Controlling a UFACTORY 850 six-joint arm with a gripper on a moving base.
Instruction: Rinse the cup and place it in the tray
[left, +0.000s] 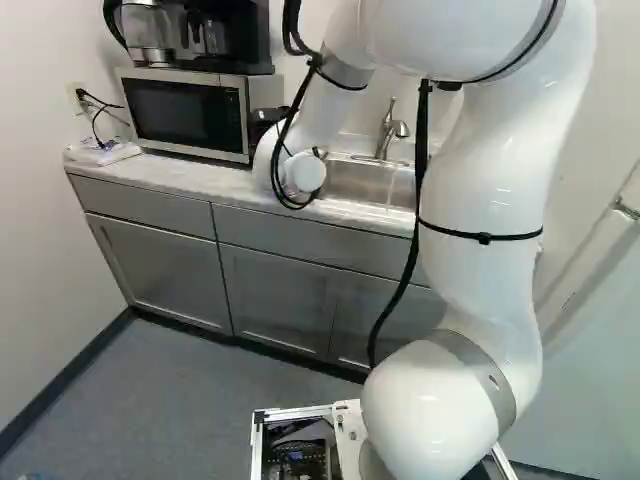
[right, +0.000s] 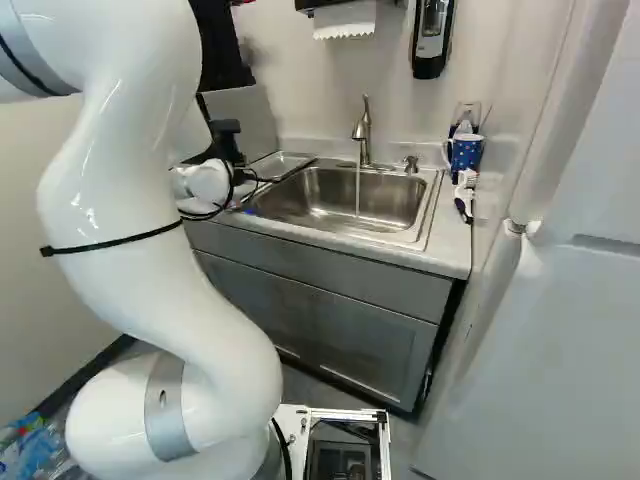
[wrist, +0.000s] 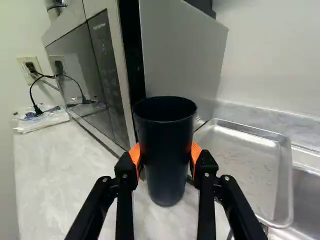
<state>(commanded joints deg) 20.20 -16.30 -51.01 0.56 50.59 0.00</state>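
Note:
In the right base view my gripper (right: 228, 150) shows partly as dark parts beyond the arm, left of the sink. Seen from the wrist, the gripper (wrist: 166, 157) is shut on a black cup (wrist: 165, 150), its orange pads (wrist: 135, 156) pressing from two sides. The cup is upright, mouth up, beside the microwave's corner; whether its base touches the counter I cannot tell. A shallow metal tray (wrist: 245, 165) lies on the counter between cup and sink, apart from the cup. Water runs from the faucet (right: 362, 130) into the sink (right: 335, 205).
The microwave (left: 190, 112) stands close beside the cup, a coffee maker on top. A plug and cables hang by a wall outlet (wrist: 29, 67), above a flat packet (wrist: 42, 119). Right of the sink are a blue patterned mug (right: 466, 153) and a brush (right: 464, 195).

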